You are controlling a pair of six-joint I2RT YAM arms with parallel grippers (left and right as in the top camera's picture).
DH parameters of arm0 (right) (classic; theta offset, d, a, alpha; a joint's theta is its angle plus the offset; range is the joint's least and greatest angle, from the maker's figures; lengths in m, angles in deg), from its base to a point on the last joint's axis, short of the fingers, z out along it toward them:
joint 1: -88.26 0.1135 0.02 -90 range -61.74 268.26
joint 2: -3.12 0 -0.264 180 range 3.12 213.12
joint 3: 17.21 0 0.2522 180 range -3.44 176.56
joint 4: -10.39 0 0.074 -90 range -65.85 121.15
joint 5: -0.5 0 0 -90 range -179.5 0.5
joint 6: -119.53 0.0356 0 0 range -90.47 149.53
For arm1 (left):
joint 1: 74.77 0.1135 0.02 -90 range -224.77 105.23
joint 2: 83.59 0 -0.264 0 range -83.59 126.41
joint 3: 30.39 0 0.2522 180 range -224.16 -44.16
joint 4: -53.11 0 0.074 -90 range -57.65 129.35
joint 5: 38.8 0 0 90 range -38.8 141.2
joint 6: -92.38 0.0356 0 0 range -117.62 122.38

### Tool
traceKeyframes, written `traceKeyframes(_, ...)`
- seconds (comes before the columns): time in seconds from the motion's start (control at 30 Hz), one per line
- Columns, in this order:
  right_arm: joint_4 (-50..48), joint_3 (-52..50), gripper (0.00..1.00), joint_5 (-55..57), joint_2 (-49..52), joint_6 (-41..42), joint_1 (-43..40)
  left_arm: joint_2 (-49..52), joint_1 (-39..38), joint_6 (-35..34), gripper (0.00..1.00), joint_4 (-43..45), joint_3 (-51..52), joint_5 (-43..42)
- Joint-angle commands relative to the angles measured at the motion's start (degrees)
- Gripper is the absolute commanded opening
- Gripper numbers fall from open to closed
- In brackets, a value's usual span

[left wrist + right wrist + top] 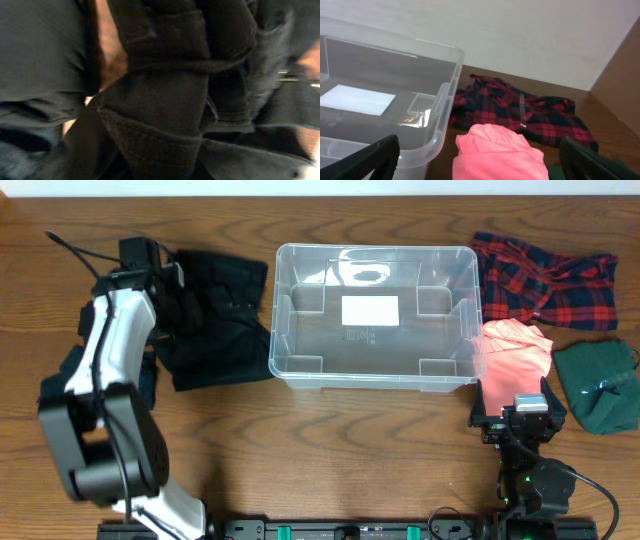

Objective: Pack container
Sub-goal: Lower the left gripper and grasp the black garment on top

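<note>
From overhead, the container sits mid-worktop, with the left tool on the black garment to its left. In the left wrist view, bunched black cloth fills the frame, and the tool is clamped together on it. In the right wrist view, the right tool is spread wide apart beside the container's corner, over a pink garment.

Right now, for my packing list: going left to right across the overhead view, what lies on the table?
The black clothes → clear container → pink cloth → plaid shirt → green cloth.
</note>
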Motion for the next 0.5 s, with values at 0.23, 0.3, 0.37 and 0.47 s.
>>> traceKeyframes(0.23,0.3,0.0,0.99,0.2,-0.3,-0.5,0.7,-3.4,-0.2,-2.4,0.06,0.4,0.3,-0.1)
traceKeyframes(0.3,0.3,0.0,0.99,0.2,-0.3,-0.6,0.7,-2.3,-0.2,-2.4,0.06,0.3,0.6,2.5)
traceKeyframes(0.37,0.3,0.0,0.99,0.2,-0.3,-0.5,0.7,-1.1,-0.2,-2.4,0.06,0.3,0.8,4.9)
traceKeyframes(0.47,0.3,0.0,0.99,0.2,-0.3,-0.5,0.7,0.5,-0.2,-2.5,0.06,-0.2,1.1,8.0)
